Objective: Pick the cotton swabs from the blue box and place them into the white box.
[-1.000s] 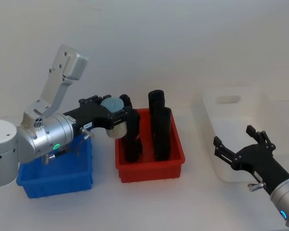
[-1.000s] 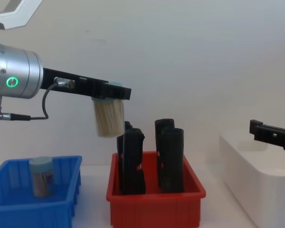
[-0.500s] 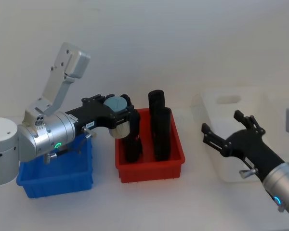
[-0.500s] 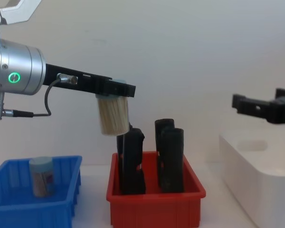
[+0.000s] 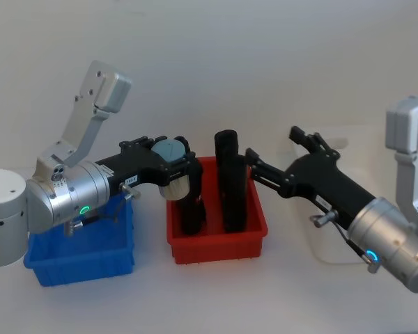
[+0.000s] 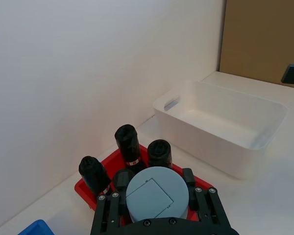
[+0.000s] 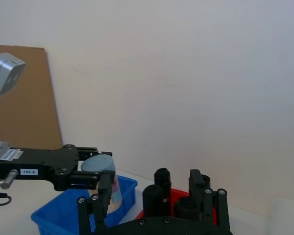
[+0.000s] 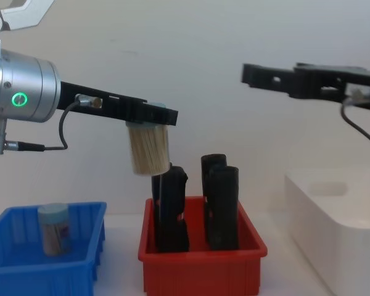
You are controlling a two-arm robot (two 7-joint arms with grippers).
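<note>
Above the red bin [image 5: 219,245], L hand [image 5: 171,158] clamps one swab tub [image 8: 149,151] at its lid, mid-transfer. R hand [image 5: 273,145] hangs nearby, fingers spread, prob. for a handover; next it must close on the tub squarely. Second tub [image 8: 53,229] sits in blue box [image 5: 76,263]; white box [image 8: 333,213] far right. White worktop [image 5: 279,299], bare pale wall.

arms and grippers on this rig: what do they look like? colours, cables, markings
The left gripper and right gripper are black, the left with a small white label. Both sit on silver cylindrical wrists: the left wrist has a green ring light and thin grey cable, the right wrist a blue light. Upper links are light grey.
</note>
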